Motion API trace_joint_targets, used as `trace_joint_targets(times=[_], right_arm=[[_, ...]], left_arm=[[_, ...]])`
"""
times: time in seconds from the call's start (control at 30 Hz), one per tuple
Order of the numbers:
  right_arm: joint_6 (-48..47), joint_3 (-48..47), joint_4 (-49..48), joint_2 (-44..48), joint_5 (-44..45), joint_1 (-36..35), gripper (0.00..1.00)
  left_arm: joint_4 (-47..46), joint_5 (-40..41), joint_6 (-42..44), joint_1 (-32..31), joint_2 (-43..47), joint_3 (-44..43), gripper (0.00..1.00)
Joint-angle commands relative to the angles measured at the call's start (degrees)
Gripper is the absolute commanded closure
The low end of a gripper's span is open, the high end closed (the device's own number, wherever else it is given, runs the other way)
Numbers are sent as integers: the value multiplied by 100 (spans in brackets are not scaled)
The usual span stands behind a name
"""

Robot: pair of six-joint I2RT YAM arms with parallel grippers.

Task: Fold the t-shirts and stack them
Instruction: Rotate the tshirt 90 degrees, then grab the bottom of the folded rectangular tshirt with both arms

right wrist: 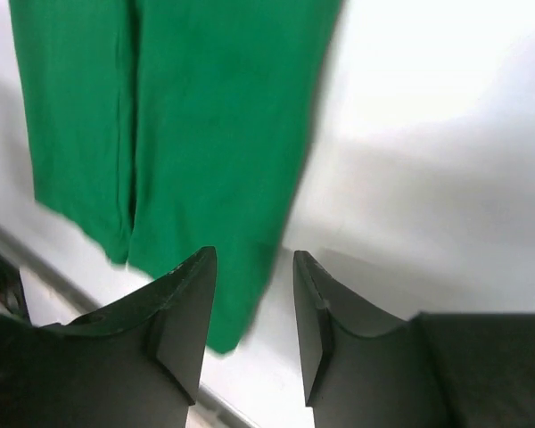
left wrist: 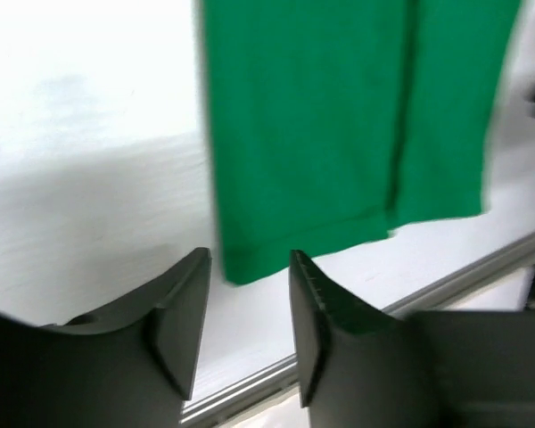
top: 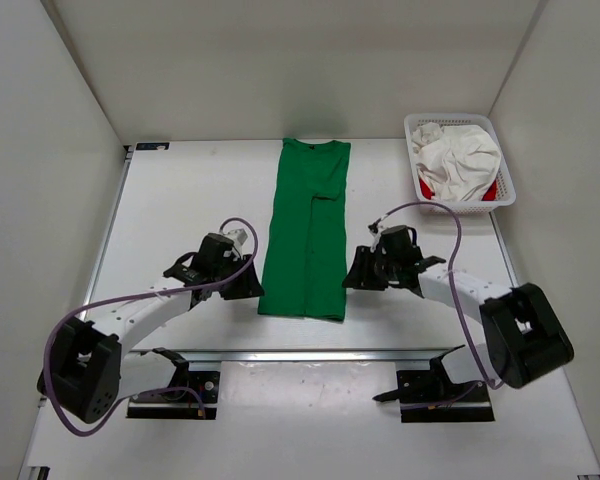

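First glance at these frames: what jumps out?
A green t-shirt, folded into a long strip, lies centrally, with the left gripper and right gripper open on either side of its near end. At the far right corner, a white basket holds a crumpled white t-shirt over a red t-shirt.

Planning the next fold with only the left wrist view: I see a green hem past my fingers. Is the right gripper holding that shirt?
Observer: No. The right gripper is open beside the green t-shirt's near right corner, gripping nothing.
Operator: How does the whole shirt lie?
Observer: As a long narrow strip, sides folded in, collar at the far end.
Operator: Where are the other shirts?
Observer: A white t-shirt is bunched in the white mesh basket at the far right corner, red cloth showing under it.
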State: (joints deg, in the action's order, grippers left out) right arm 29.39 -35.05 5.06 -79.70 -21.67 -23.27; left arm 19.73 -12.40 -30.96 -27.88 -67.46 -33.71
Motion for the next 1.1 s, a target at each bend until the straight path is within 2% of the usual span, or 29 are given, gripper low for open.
trace_joint_targets(times=[0.0,0.07,0.17,0.4,0.53,0.57,0.67,0.73,0.77,0.9,1.0,1.07], right_arm=[[136,506,268,507,40,-440,61],[374,796,84,630,32,-600,62],[726,1175,-197,798,-21,-793,63],[1008,1413,-461,772,-136,-952,67],[972,1562,-638,772,-206,-811,76],[990,1528,-647,737,-241,-785,78],[929,1571,-717,702,-338,-811,86],[902,1475,-586,719,-285,-855,100],[876,1474,-385,763,-198,-933,100],[1077,1772,-23,1263,-240,-1162,100],[1464,1861,529,1860,-93,-1652,100],[1474,1783,890,2124,-30,-1681,99]], left_arm=[[444,282,274,-156,-213,146,46],[471,264,231,-340,-486,128,42],[270,213,170,-342,-681,225,41],[5,142,-6,-306,-637,418,54],[-153,-7,-77,-455,-908,366,58],[-232,-16,-86,-508,-987,366,61],[-346,-156,-121,-517,-1076,357,81],[-251,-140,-130,-500,-1041,261,95],[-128,-79,-103,-595,-980,199,100],[434,-147,20,-648,-576,356,100],[952,-420,-164,-876,29,620,100],[1208,-543,-339,-965,328,620,100]])
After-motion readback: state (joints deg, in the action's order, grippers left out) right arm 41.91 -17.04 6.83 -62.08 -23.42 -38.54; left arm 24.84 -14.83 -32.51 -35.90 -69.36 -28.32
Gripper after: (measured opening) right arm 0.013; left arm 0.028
